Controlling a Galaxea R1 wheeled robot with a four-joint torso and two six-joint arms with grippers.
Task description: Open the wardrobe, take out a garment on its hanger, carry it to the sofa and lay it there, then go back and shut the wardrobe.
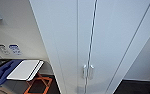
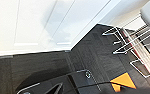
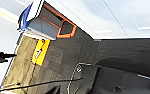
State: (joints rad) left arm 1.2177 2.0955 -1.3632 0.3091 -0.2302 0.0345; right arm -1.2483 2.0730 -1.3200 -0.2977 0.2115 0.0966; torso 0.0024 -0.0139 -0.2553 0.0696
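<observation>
Dark carpet floor (image 2: 41, 67) runs to the tall white two-door wardrobe (image 1: 66, 37), shut, small white handles (image 1: 88, 72) dead ahead. Hands' openness: cannot tell. Risk: misjudging the narrow handles, slipping off.

floor: dark carpet (image 2: 41, 67) | wall: white (image 1: 18, 27) | orange-framed stand (image 1: 38, 85), perhaps a rack
</observation>
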